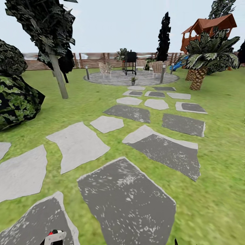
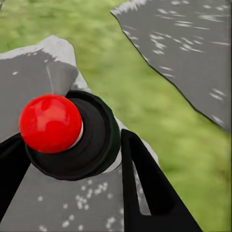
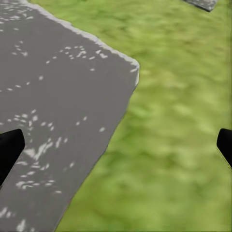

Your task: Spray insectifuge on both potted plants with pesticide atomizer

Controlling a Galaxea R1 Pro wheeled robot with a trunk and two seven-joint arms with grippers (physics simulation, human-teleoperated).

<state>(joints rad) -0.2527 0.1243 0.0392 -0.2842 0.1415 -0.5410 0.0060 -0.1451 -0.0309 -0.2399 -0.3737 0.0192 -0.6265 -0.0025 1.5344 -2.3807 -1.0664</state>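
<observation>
My left tool [image 2: 72, 159] is clenched around the pesticide atomizer [image 2: 72, 135], its red-capped top facing the wrist camera. My right tool [image 3: 116, 150] is spread wide over a stepping stone [image 3: 53, 106]. One potted plant [image 1: 133, 80] sits far off at twelve o'clock.

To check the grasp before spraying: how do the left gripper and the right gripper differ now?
The left gripper holds the atomizer between its jaws; the right gripper holds nothing. The left jaws stand close, against it; the right jaws stand wide apart. Both have black fingers and hang above grey stone and grass.
</observation>
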